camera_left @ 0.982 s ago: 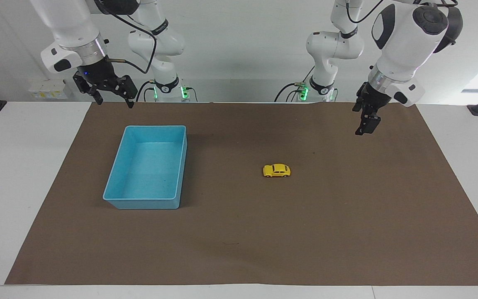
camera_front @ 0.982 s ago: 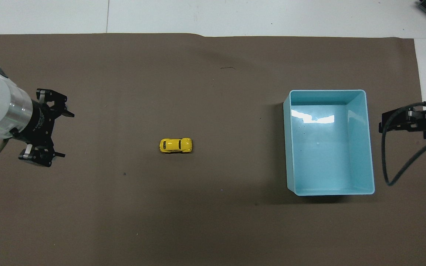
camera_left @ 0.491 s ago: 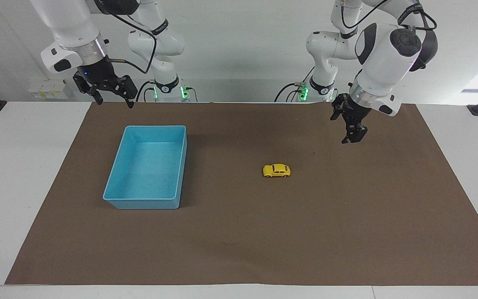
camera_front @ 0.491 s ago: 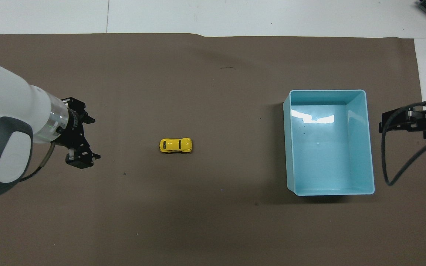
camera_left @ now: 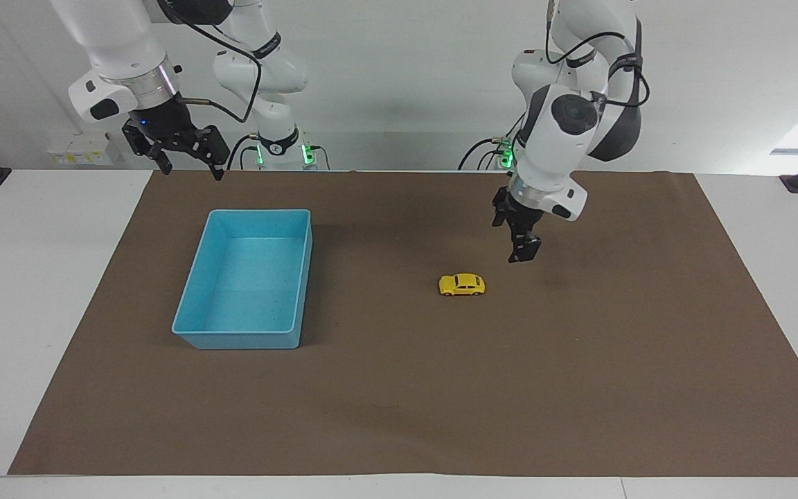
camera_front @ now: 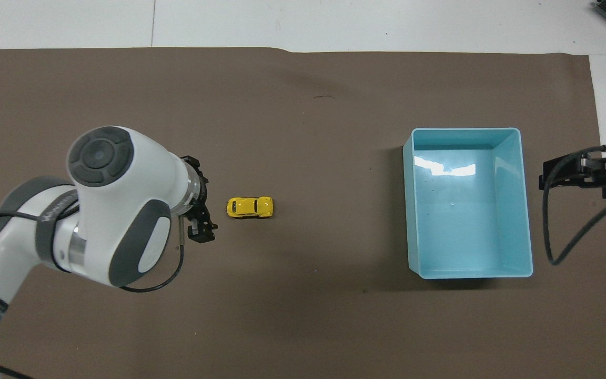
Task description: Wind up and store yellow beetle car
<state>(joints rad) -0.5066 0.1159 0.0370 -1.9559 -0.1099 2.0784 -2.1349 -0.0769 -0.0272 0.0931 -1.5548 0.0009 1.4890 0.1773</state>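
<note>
Left hand [camera_left: 524, 253] empty, fingers apart beside yellow beetle car [camera_left: 462, 285]; right hand [camera_left: 188, 163] likewise, half-hidden overhead.

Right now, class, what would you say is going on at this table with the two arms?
The left gripper hangs open over the brown mat, just beside the yellow beetle car, without touching it. The car sits on its wheels on the mat, not yet picked up or stored. The light blue bin stands empty toward the right arm's end of the table. The right gripper waits open, raised near the bin's corner nearest the robots.
</note>
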